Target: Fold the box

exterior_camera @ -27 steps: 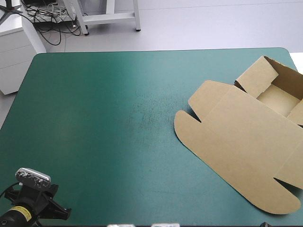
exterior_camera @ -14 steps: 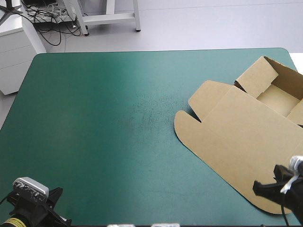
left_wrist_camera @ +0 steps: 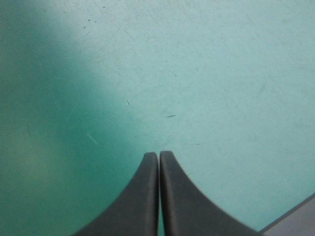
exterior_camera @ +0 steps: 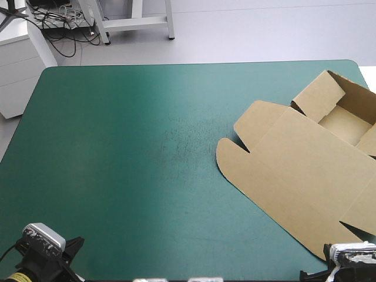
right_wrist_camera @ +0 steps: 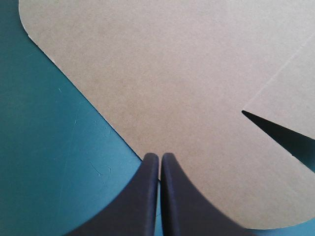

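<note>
A brown cardboard box (exterior_camera: 305, 170) lies on the right half of a table with a teal-green cover (exterior_camera: 129, 153). Its tray, with walls raised, sits at the far right edge. The lid lies flat, spreading from the tray toward the middle and the near right corner. The lid's free edge runs on a slant from mid-table down to that corner.

The right gripper (right_wrist_camera: 160, 158) is at the near right corner, black fingers pressed together and holding nothing. Its tip is at the lid's free edge, with the board directly ahead; whether it touches cannot be told.

The left gripper (left_wrist_camera: 158, 157) is at the near left corner, fingers likewise closed on nothing, over bare cover and well apart from the box.

The right arm is much the nearer, so the lid is probably its to lift.
</note>
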Controlling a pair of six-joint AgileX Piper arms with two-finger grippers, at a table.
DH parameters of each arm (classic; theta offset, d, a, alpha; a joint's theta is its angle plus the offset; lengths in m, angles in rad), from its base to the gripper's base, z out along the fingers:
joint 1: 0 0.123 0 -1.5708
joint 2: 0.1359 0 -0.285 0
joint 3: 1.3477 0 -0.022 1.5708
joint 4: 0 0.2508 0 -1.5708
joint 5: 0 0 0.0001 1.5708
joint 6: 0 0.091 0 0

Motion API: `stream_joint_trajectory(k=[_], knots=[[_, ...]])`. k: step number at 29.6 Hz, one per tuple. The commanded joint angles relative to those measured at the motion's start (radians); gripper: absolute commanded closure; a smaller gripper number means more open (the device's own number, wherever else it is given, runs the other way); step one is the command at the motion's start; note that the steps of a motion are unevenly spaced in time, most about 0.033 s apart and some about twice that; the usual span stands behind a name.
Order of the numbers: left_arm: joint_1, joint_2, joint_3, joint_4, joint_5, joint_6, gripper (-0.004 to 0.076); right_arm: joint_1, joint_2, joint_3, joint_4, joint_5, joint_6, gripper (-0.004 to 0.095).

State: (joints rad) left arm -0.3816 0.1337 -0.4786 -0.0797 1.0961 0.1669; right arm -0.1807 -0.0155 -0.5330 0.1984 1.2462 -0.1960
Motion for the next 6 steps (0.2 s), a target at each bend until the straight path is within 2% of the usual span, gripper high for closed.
stream_joint_trajectory(k=[1,6], knots=[[-0.003,0.015,-0.027,-0.007,-0.058,-0.010,0.0734,0.002,-0.016,-0.016,0.013,-0.048,-0.016,0.0909],[-0.003,0.015,-0.027,-0.007,-0.056,-0.010,0.0734,0.002,-0.020,-0.016,0.013,-0.046,-0.005,0.0909]])
